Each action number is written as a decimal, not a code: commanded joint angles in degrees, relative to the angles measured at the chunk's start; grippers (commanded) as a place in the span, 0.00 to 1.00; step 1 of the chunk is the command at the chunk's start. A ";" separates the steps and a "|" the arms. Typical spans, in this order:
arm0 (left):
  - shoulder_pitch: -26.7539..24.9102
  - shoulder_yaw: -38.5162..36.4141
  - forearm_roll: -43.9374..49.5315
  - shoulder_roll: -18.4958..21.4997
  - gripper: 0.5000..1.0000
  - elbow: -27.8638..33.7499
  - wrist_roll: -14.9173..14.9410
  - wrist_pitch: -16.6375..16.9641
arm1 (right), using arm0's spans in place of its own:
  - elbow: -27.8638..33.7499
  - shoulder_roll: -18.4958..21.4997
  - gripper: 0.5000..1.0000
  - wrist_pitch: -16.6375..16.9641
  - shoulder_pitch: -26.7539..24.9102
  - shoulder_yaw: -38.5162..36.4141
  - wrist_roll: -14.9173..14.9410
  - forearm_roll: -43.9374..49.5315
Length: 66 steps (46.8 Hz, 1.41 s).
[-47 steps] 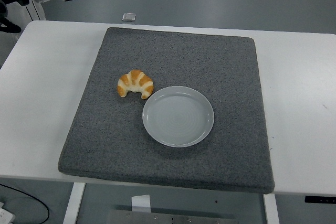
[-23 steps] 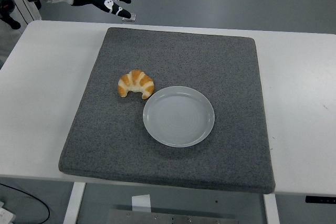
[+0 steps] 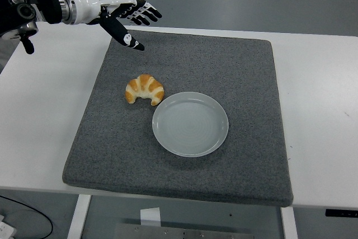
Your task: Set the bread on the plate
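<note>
A golden croissant (image 3: 145, 89) lies on the grey mat (image 3: 184, 54), just left of an empty pale grey plate (image 3: 190, 123) and close to its rim. My left hand (image 3: 131, 18) reaches in from the upper left and hovers over the mat's far left corner, well above and behind the bread. Its fingers (image 3: 146, 13) are spread and hold nothing, with the thumb pointing down towards the mat. The right arm does not show.
The mat covers most of the white table (image 3: 319, 99). Bare table runs along both sides of it. Grey floor lies beyond the far edge.
My left arm has come further in from the upper left and dropped lower, now over the mat's far corner with its fingers fanned out. The croissant and plate have stayed put.
</note>
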<state>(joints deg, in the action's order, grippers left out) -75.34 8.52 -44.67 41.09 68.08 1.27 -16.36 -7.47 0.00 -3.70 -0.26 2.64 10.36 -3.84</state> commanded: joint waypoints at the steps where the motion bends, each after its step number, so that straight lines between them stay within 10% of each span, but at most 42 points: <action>1: 0.11 -2.18 -2.87 0.31 0.84 1.53 -0.39 2.64 | 0.00 0.00 0.86 0.00 0.00 0.00 0.01 -0.02; 22: 4.06 -11.15 -19.13 -0.05 0.85 7.15 -2.42 18.64 | 0.00 0.00 0.86 0.00 0.00 0.00 0.01 -0.02; 66: 11.44 -13.44 -23.97 -6.64 0.90 3.03 -2.06 29.89 | 0.00 0.00 0.86 0.00 0.00 0.00 0.01 -0.02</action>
<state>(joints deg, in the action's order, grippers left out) -64.32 -4.94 -68.65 34.46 71.68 -0.79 13.43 -7.47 0.00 -3.69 -0.26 2.64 10.37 -3.85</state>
